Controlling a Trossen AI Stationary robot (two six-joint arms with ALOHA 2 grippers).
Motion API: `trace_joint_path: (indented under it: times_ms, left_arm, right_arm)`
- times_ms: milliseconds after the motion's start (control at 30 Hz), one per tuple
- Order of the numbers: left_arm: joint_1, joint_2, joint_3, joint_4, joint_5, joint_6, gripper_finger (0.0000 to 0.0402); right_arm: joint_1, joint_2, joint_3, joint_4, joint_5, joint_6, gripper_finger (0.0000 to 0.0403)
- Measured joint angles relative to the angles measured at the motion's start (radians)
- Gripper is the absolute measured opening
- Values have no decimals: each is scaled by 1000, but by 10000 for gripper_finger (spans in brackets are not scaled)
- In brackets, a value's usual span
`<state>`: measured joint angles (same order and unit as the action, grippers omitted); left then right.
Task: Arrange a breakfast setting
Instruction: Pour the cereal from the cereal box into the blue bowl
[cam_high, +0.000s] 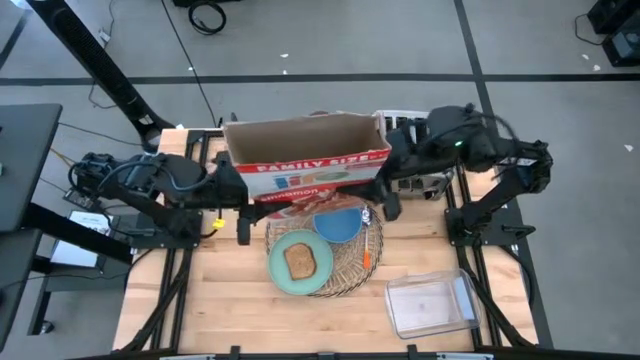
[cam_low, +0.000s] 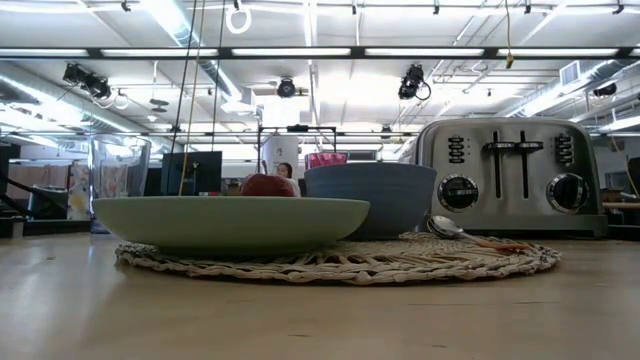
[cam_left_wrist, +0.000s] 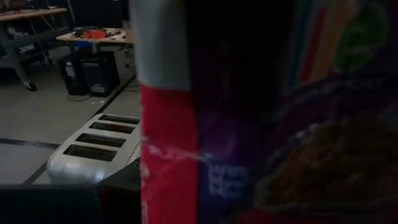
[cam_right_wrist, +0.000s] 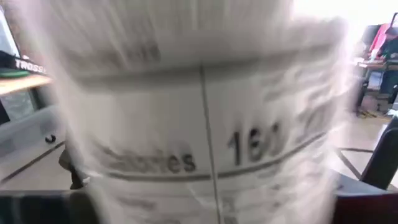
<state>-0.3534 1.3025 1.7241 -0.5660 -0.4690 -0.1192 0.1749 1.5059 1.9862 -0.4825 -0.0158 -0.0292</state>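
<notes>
An open-topped cereal box (cam_high: 308, 160) hangs between my two arms above the wicker placemat (cam_high: 350, 277). My left gripper (cam_high: 238, 200) is at the box's left end and my right gripper (cam_high: 388, 190) at its right end. On the placemat rest the teal plate (cam_high: 282, 275) with the toast slice (cam_high: 300, 261), the blue bowl (cam_high: 340, 224) and the orange-handled spoon (cam_high: 371, 247). The low view shows the red apple (cam_low: 268, 185) and the pink cup (cam_low: 326, 159) behind the plate (cam_low: 230, 222). The box does not show there. My left gripper holds the cereal box's left narrow end (cam_left_wrist: 168, 124), coming level from the table's left. One dark finger (cam_high: 243, 225) lies on the printed front face. The box is lifted clear, open top up. My right gripper holds the box's right narrow end (cam_right_wrist: 205, 143), coming level from the table's right. One finger (cam_high: 393, 207) shows on the front face; the other is hidden by the box. The box hangs clear of the table.
The silver four-slot toaster (cam_low: 520, 175) stands at the far right behind the placemat, partly under the box in the high view (cam_high: 405, 122). A clear plastic container (cam_high: 430, 303) lies at the near right of the wooden table (cam_high: 230, 300).
</notes>
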Motion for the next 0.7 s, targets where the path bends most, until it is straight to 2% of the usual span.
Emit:
trace_joint_path:
  times_ms: [167,267,367,500,600,700]
  left_arm:
    - [-1,-40,0,20,-28,1,207]
    - [-1,-61,2,61,-39,3,208]
    - [0,-75,2,114,-49,29,208]
    - [-1,-75,3,189,-43,66,209]
    - [-1,-64,3,236,-37,106,209]
    - [-1,-49,3,258,-41,139,210]
  right_arm:
    - [0,-63,2,-51,9,-27,325]
    - [0,-109,1,-120,90,-23,345]
    - [0,-157,1,-178,153,-32,348]
    - [-14,-180,1,-195,155,-30,343]
    - [-33,-176,0,-194,130,3,341]
    - [-53,-162,0,-186,52,39,343]
